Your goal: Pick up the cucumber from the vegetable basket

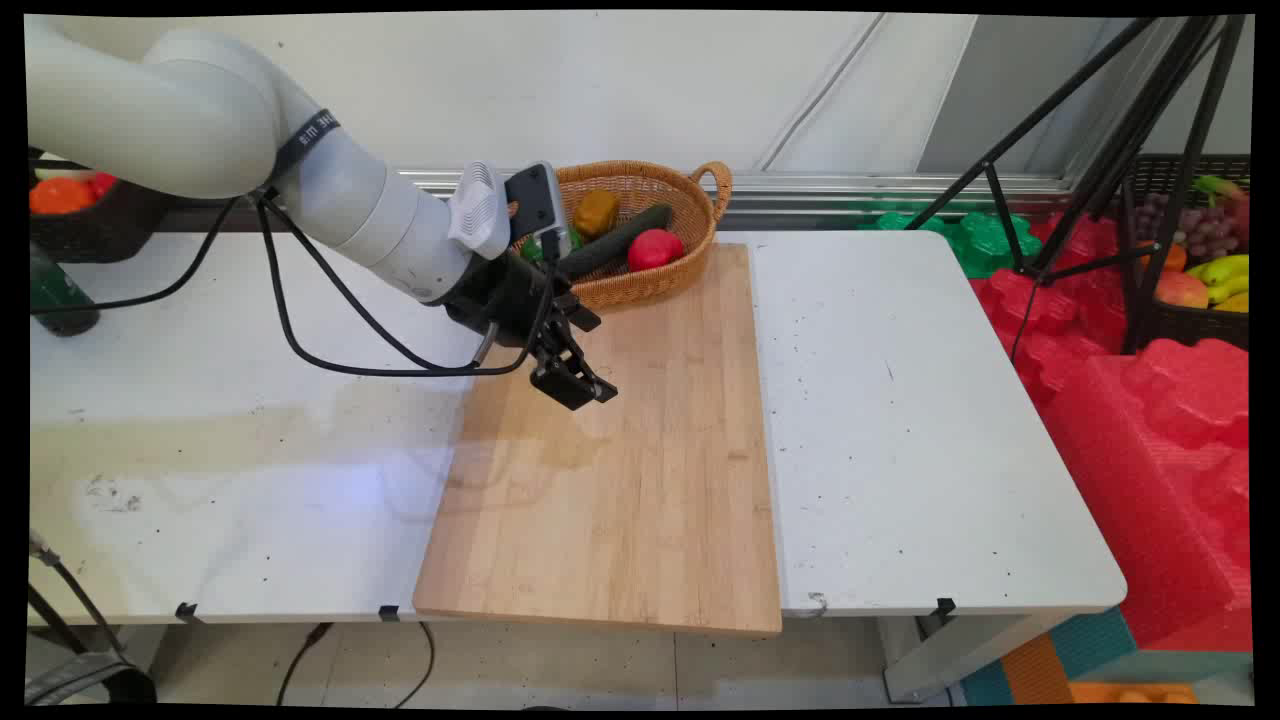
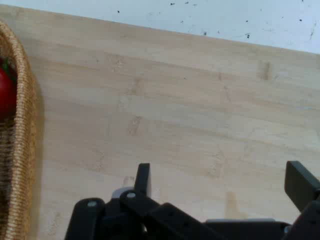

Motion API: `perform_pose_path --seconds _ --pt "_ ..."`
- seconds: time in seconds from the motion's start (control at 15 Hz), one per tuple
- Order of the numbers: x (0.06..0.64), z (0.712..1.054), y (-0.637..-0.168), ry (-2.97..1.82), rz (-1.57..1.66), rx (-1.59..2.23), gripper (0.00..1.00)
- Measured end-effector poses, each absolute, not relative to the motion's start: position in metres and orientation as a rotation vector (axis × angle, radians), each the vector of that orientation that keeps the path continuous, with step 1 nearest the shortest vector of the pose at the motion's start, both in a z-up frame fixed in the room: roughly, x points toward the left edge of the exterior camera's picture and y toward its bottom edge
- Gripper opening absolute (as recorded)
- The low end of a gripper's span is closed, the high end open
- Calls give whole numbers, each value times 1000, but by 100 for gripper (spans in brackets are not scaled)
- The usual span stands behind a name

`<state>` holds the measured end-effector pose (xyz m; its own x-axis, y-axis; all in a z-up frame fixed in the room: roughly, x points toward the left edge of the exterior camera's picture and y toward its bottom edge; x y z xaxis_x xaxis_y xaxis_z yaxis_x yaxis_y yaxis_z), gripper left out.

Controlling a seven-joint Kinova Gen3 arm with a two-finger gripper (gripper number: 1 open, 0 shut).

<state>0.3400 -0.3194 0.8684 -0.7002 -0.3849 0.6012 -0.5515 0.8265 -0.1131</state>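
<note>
Black gripper over the far left part of the wooden board, fingers spread wide, nothing between them. Just behind it, at the board's far edge, a wicker basket with a red tomato, a dark green cucumber and a brownish piece inside. Under all of it, the white table; at its far left, a dark green bottle.

The hand, black and empty with fingers spread apart, hangs over the bare wooden board, apparently not touching it, just beside a wicker basket of produce.
</note>
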Motion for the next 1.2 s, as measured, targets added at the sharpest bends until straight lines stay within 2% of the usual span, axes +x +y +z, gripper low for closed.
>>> perform_pose_path --seconds 0.87,1.2 --pt "373 898 -312 -2301 476 901 100" --pt "384 916 -327 -2242 545 1034 100"
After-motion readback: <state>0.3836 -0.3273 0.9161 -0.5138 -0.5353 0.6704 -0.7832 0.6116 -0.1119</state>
